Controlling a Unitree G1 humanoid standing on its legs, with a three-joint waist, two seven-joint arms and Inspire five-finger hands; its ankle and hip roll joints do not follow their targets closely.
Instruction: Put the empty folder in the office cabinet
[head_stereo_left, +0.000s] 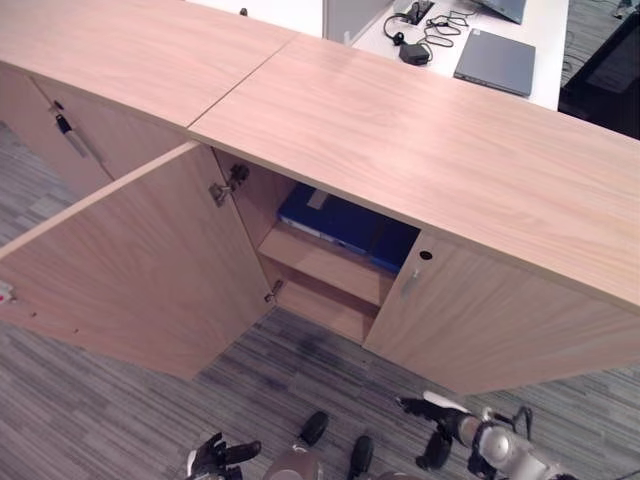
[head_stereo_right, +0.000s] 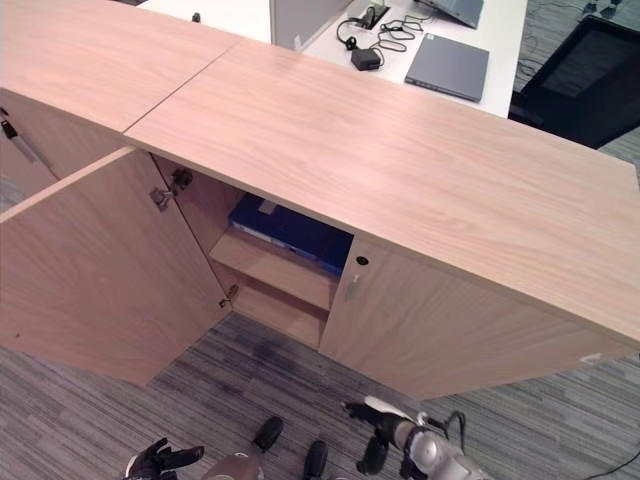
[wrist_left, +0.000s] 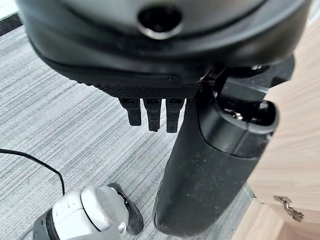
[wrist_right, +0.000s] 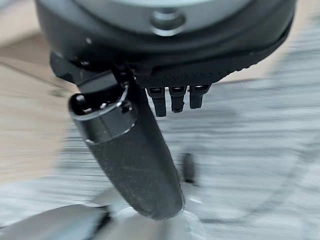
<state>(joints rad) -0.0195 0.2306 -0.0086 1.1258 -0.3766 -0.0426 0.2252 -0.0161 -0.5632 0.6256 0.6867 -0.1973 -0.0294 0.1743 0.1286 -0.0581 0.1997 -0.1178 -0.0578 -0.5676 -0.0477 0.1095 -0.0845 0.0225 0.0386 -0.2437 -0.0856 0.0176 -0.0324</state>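
A blue folder (head_stereo_left: 340, 225) lies flat on the upper shelf (head_stereo_left: 325, 265) inside the wooden office cabinet (head_stereo_left: 430, 140). The cabinet's left door (head_stereo_left: 130, 270) is swung wide open. Low down near the carpet, well in front of the cabinet, my left hand (head_stereo_left: 215, 458) hangs with straight fingers (wrist_left: 152, 112) and holds nothing. My right hand (head_stereo_left: 440, 425) also hangs low over the floor, its fingers (wrist_right: 172, 100) relaxed and its thumb out, with nothing in it.
The cabinet's right door (head_stereo_left: 480, 320) is closed, and a second closed cabinet (head_stereo_left: 80, 140) stands to the left. Behind the cabinets is a white desk with a grey laptop (head_stereo_left: 497, 60) and black cables (head_stereo_left: 420, 40). Grey striped carpet (head_stereo_left: 120, 420) covers the floor.
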